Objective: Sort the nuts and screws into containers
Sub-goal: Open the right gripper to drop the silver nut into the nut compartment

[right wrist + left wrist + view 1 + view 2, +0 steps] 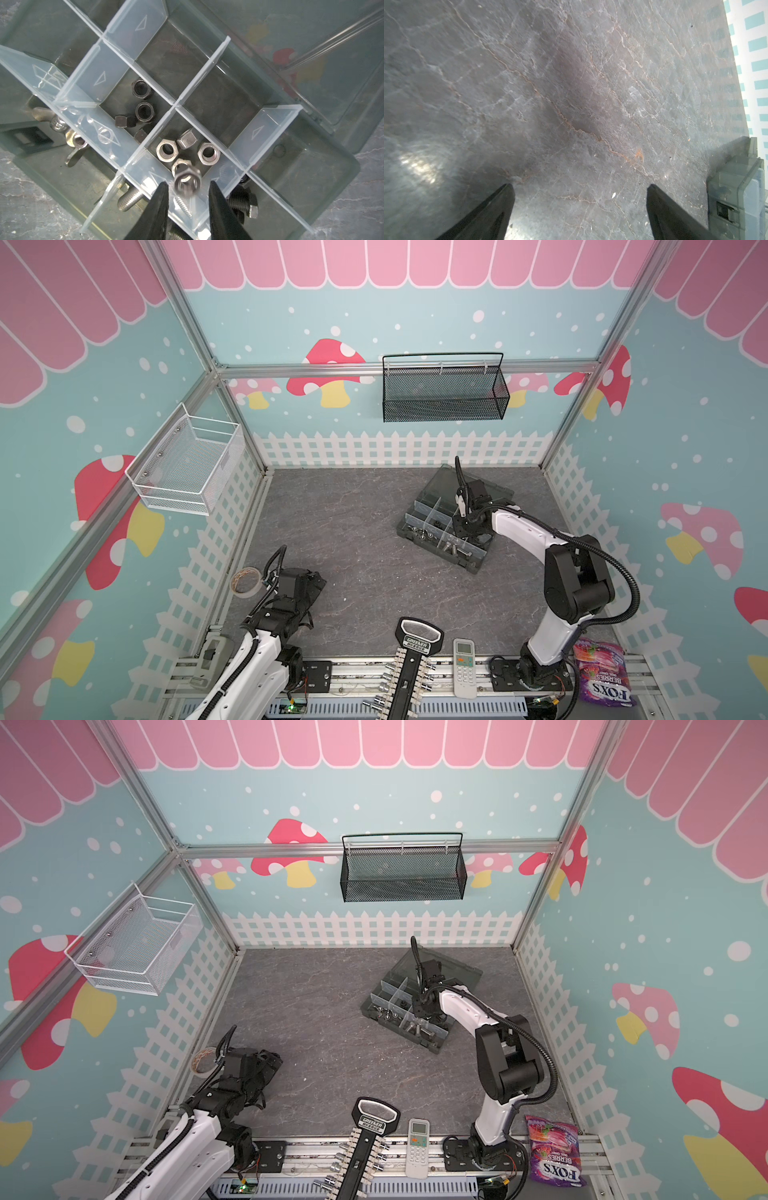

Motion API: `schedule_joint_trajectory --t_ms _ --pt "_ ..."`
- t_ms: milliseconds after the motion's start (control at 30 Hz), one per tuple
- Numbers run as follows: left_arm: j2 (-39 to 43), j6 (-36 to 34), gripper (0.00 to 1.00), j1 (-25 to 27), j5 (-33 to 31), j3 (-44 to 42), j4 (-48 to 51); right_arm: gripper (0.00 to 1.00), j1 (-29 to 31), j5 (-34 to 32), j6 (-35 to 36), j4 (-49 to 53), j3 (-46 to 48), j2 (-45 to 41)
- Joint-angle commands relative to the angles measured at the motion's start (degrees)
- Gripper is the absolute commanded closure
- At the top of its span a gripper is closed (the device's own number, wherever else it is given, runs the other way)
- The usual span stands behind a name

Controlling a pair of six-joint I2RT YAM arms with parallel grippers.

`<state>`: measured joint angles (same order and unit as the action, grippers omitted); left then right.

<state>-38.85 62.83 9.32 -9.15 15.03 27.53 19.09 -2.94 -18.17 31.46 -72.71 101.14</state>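
The containers are the compartments of a dark grey translucent organiser box (405, 531) (368, 1011) (311, 170), lid open, at the middle right of the floor. My right gripper (188, 185) (461, 526) hangs over it, open. A blurred silver nut (187, 182) is loose between the fingertips, touching neither, above a compartment holding several silver nuts (166, 150). The neighbouring compartment holds black nuts (144, 111). Silver screws (128, 199) and black screws (243, 204) lie in compartments beside the fingers. My left gripper (580, 187) (309, 585) is open over bare floor, holding nothing.
A socket rack (409, 672), a remote (464, 668) and a candy bag (602, 672) lie along the front edge. A tape roll (245, 581) sits beside the left arm. A black mesh basket (444, 389) and a white wire basket (187, 464) hang on the walls.
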Motion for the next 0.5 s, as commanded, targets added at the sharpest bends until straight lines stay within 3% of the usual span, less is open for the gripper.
schedule_joint_trajectory --t_ms 0,467 --pt "0.0 1.2 0.0 -0.5 -0.2 0.9 -0.1 0.56 -0.4 -0.1 0.5 -0.3 0.7 -0.4" --pt "1.4 -1.5 0.0 -0.6 -1.9 3.1 2.9 0.42 -0.5 -7.8 -2.1 -1.6 5.8 -14.3"
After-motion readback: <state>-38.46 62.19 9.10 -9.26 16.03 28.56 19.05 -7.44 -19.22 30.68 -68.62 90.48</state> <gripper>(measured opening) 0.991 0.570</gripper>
